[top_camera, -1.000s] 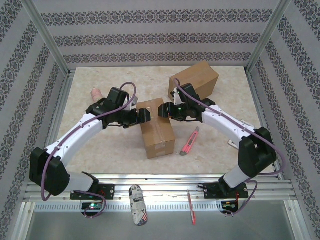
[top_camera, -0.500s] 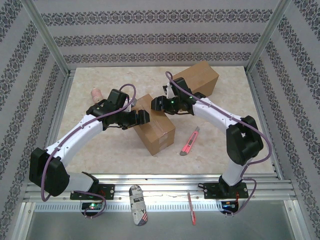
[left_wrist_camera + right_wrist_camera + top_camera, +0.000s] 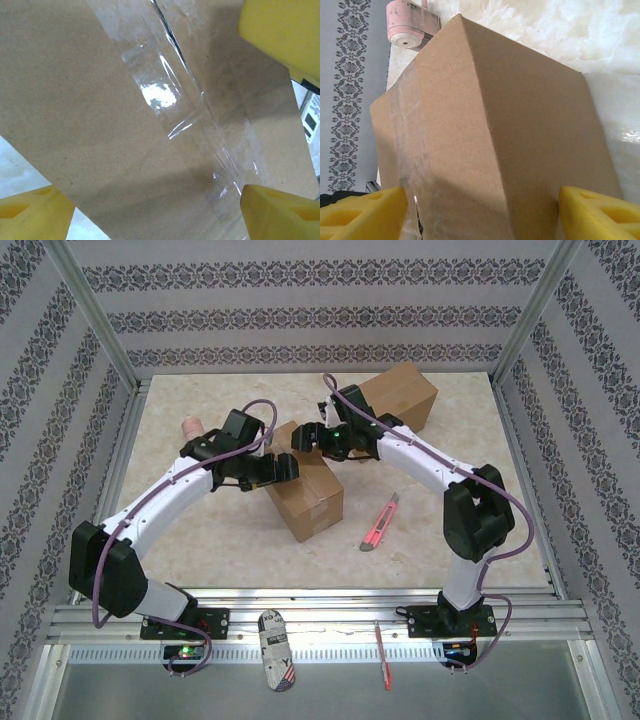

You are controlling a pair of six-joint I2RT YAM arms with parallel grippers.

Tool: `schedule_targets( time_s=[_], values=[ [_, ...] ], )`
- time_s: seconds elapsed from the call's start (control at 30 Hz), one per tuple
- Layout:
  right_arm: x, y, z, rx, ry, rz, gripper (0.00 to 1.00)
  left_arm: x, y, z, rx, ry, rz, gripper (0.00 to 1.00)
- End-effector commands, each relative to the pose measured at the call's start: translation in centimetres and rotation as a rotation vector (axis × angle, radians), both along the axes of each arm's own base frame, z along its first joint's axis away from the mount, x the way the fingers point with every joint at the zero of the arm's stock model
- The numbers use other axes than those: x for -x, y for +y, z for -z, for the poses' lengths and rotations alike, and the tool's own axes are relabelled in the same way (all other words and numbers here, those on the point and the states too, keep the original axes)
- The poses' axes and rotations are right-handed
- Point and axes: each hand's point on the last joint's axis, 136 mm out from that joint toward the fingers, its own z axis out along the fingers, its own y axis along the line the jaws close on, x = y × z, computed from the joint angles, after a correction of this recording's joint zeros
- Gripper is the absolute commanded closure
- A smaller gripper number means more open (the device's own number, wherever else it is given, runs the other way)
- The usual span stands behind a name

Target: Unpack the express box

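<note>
Box (image 3: 305, 490) now turned, between both tools, left (image 3: 290, 466) and right (image 3: 300, 437).

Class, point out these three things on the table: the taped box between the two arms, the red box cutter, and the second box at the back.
taped box (image 3: 312, 498), top view, its top face
red box cutter (image 3: 379, 523), top view, its handle
second box (image 3: 400, 398), top view, its top face

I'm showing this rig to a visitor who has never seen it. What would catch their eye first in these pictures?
Two arms meet mid-table over a taped cardboard box, the left gripper and the right gripper both open at its far end. The clear tape along its seam looks unbroken. A second box sits at the back, and a red utility knife lies to the right of the taped box.
</note>
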Motion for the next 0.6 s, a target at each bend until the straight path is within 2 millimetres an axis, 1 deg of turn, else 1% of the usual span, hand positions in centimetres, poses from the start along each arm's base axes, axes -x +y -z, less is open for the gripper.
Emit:
schedule_targets(
  time_s=[0.0,0.1,0.2,0.33,0.47,0.57],
  values=[
    [0.2,0.7,-1.4,0.006,-0.004,-0.023,0.19,-0.7,0.2,-1.5,-0.043,-0.066,0.030,0.13],
    [-0.5,-0.2,-2.1,0.026,-0.018,0.003,0.16,-0.8,0.1,-2.1,-0.042,-0.079,0.036,0.11],
    [-1.1,-1.4,-2.7,0.063,-0.043,0.041,0.13,-0.9,-0.1,-2.6,-0.035,-0.091,0.044,0.07],
    [-1.7,-3.4,-3.1,0.125,-0.066,0.089,0.13,-1.0,0.0,-2.9,-0.041,-0.099,0.047,0.05],
    [-0.9,-6.2,-3.9,0.240,-0.101,0.140,0.17,-0.8,0.4,-3.9,-0.051,-0.131,0.050,0.06],
    [0.6,-8.7,-3.9,0.309,-0.101,0.195,0.21,-0.8,0.7,-4.7,-0.061,-0.179,0.065,0.06]
  ],
)
